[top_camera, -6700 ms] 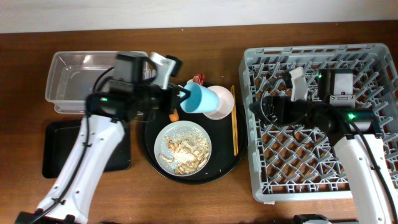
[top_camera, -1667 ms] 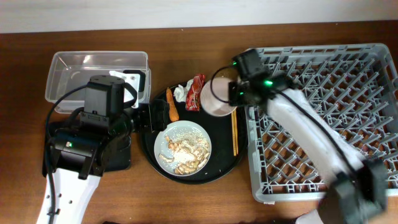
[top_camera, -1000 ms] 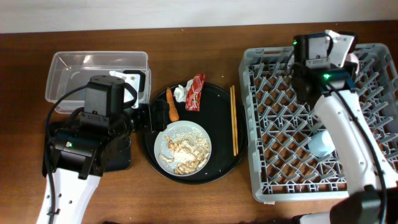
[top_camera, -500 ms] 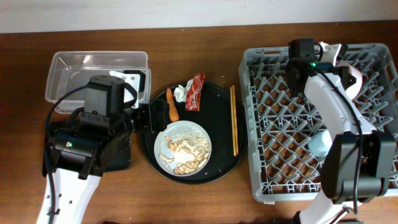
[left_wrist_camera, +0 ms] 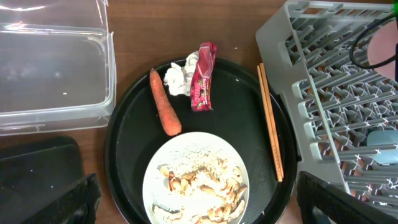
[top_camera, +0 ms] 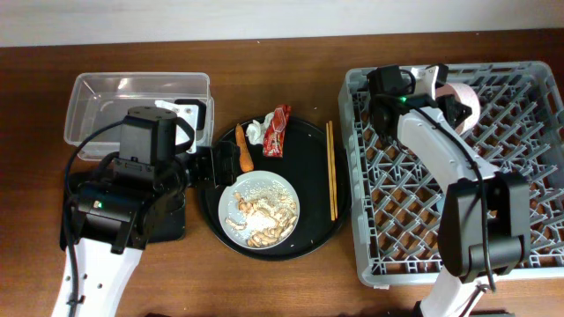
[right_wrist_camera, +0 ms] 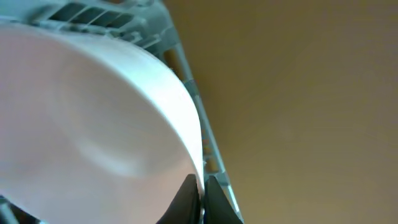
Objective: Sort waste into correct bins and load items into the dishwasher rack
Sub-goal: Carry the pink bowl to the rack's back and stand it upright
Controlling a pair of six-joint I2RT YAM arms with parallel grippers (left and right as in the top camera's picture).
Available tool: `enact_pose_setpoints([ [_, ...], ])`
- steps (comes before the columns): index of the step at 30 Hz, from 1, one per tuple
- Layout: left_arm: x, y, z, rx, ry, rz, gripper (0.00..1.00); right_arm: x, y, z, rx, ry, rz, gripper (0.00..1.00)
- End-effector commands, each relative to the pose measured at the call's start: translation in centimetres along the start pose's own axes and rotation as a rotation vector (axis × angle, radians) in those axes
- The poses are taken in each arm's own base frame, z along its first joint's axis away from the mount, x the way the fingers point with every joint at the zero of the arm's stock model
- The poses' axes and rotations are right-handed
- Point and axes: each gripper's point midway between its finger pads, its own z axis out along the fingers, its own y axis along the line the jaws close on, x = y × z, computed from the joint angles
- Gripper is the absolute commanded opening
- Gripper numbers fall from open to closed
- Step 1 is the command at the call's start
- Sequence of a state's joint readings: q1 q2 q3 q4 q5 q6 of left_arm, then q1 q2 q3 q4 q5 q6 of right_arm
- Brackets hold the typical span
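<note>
My right gripper is shut on the rim of the white bowl, which is tilted on edge over the back rows of the grey dishwasher rack. In the right wrist view the fingertips pinch the bowl wall. My left gripper hangs open above the round tray's left rim, beside the plate of rice scraps. Beyond it lie the carrot, tissue, red wrapper and chopsticks. The blue cup sits in the rack.
Plate and waste rest on a round black tray. A clear tub stands at the back left; the shallow black tray in front of it is mostly under my left arm. The rack's left wall borders the chopsticks.
My right arm has swung left along the rack's back edge with the bowl, and the bowl now stands more on edge. The left arm has not moved.
</note>
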State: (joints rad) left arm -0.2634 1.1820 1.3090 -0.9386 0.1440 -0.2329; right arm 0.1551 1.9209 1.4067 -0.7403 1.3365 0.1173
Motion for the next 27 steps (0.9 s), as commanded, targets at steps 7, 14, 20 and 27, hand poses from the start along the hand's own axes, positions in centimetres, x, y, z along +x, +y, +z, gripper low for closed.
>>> enact_pose_setpoints([
  [7, -0.5, -0.1, -0.4, -0.003, -0.019, -0.008, 0.99, 0.2, -2.5, 0.9, 0.135, 0.009, 0.006, 0.04],
  [14, -0.5, -0.1, -0.4, -0.003, -0.019, -0.008, 0.99, 1.6, -2.7, 3.4, 0.108, 0.079, 0.006, 0.04],
  [20, -0.5, -0.1, -0.4, -0.004, -0.018, -0.008, 0.99, 1.7, 1.5, 1.2, -0.084, 0.056, -0.051, 0.04],
  [27, -0.4, -0.1, -0.4, -0.004, -0.015, -0.008, 0.99, 2.1, 3.7, -1.5, -0.185, 0.032, -0.147, 0.19],
])
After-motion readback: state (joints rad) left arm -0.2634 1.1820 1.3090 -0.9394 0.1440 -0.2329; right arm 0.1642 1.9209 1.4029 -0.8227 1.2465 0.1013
